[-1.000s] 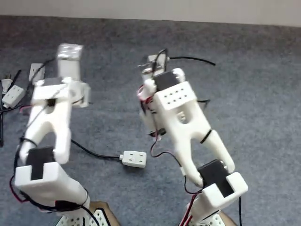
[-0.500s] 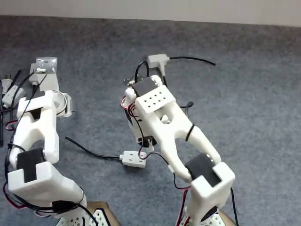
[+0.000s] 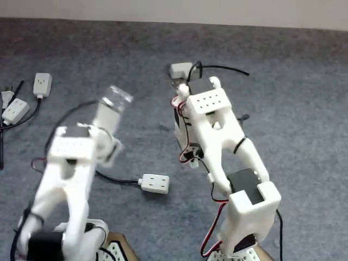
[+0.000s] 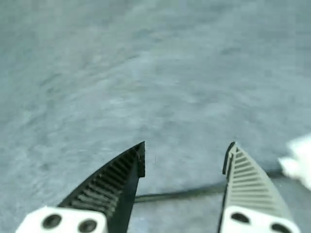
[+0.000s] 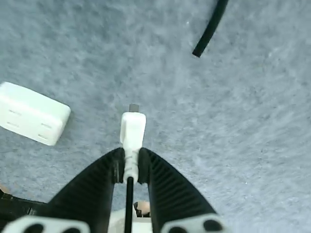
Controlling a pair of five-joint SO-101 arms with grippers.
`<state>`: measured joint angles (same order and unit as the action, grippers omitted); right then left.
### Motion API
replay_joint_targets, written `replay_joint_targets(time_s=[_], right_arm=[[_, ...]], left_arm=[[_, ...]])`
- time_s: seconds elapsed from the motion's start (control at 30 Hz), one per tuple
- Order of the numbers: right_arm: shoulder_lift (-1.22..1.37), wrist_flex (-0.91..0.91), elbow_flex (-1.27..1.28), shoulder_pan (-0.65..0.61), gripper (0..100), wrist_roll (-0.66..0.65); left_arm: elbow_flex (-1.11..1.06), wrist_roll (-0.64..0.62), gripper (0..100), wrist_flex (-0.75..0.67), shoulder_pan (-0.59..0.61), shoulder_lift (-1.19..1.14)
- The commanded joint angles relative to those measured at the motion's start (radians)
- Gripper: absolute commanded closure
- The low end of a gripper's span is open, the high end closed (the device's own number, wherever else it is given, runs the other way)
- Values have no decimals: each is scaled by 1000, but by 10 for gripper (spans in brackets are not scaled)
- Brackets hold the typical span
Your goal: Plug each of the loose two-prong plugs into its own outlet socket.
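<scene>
Our right jaws pinch one white two-prong plug (image 5: 132, 127) above mid-tabletop, near one socket block (image 3: 154, 184). Our left jaws gape, holding nothing, over a black cable (image 4: 180, 195). We count two more socket blocks (image 3: 42, 83) by the tabletop's left edge.

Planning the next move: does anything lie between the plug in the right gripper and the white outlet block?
Nothing visible does. Bare carpet separates the plug, held by the right gripper, from the outlet block; the black cable end lies on the other side.
</scene>
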<state>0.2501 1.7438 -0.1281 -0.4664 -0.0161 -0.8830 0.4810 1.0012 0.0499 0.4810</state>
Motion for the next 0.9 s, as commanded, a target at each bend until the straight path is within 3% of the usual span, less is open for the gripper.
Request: replay_joint_targets(time_s=[0.0,0.17,0.33,0.67,0.87], right_arm=[[-12,5,-96,-18,991,-14],[-10,8,-122,-7,991,-23],[-8,10,-114,50,991,-64],[-13,12,-44,54,991,-183],[-16,7,-44,91,991,-192]], left_arm=[[-22,58,726,92,-119,96],[-24,133,726,233,-236,88],[-24,221,726,281,-243,84],[-24,807,726,282,-251,81],[-33,810,726,229,-360,81]])
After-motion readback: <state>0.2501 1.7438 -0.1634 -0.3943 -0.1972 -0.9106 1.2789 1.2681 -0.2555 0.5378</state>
